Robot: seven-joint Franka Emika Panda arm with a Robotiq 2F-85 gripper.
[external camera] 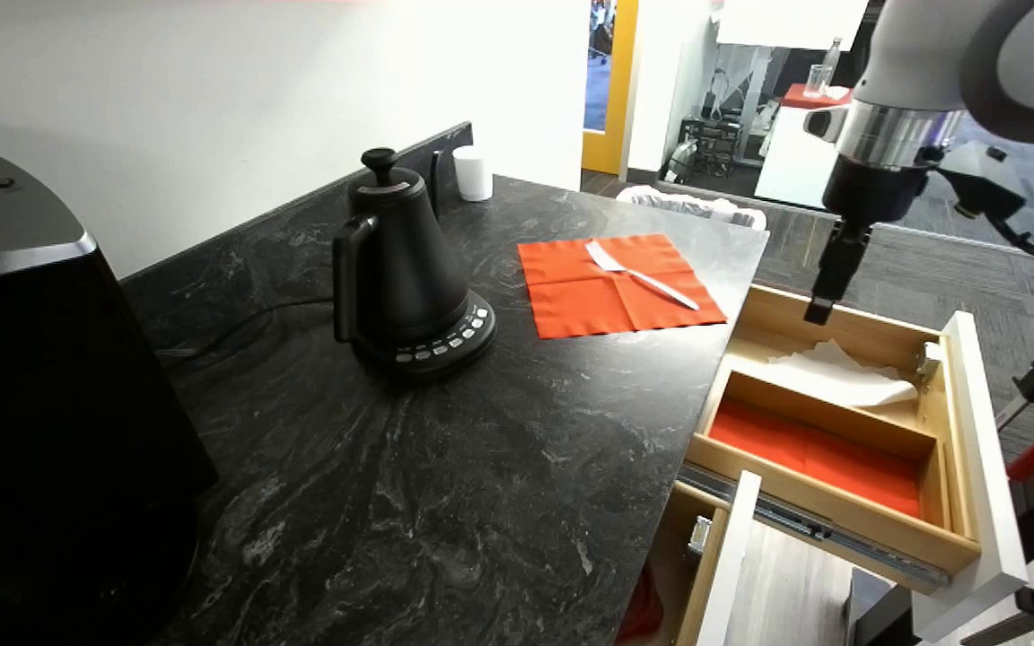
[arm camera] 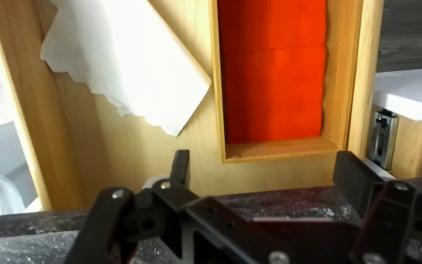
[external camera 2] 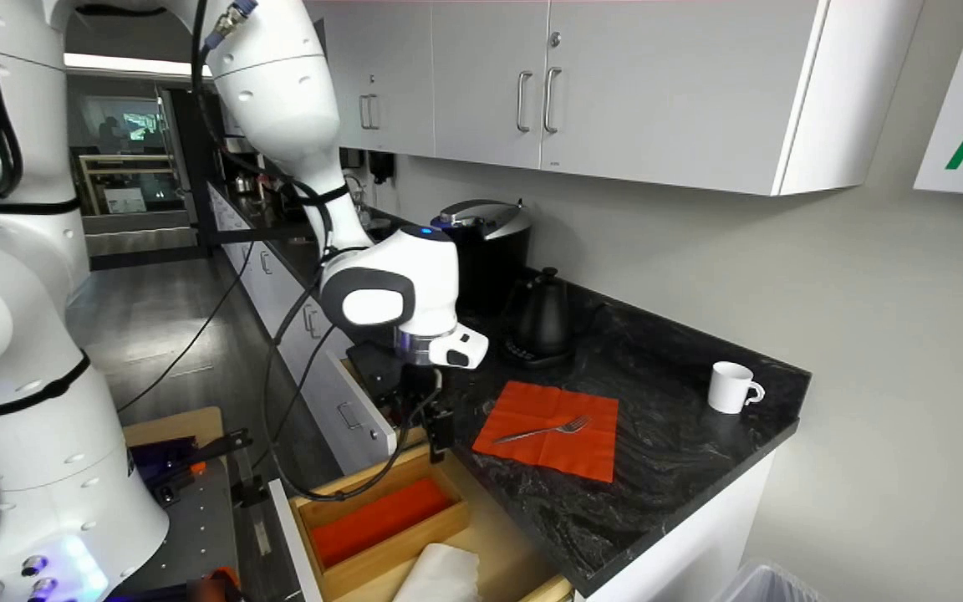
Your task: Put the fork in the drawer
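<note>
a slender, silvery-white fork (external camera: pixel 652 283) rests on a creased, square, red-orange cloth (external camera: pixel 575 305) spread over the black, pale-veined surface (external camera: pixel 517 484); its handle points towards the surface's edge. beside that edge, a light wooden drawer (arm camera: pixel 42 110) with a white front (external camera: pixel 988 449) stands pulled out. within it, a lengthwise divider (external camera: pixel 840 420) separates a section with a red-orange lining (arm camera: pixel 273 91) from a pale section holding a white, jagged-edged sheet (arm camera: pixel 134 62). the end effector (arm camera: pixel 264 157), with two black fingers (arm camera: pixel 180 167), hangs raised near the line where drawer and surface meet; in the wrist view its fingers stand wide apart. the fork, well away from them, lies wholly within the cloth's outline. in both exterior views, a black kettle (external camera: pixel 405 251) with a looped handle stands upright on a round base (external camera: pixel 445 359) between a large black appliance (external camera: pixel 50 377) with a silvery-grey top and a white, cylindrical mug (external camera 2: pixel 729 389). in an exterior view, the mug stands upright near the surface's corner, handle turned away from the kettle.
</note>
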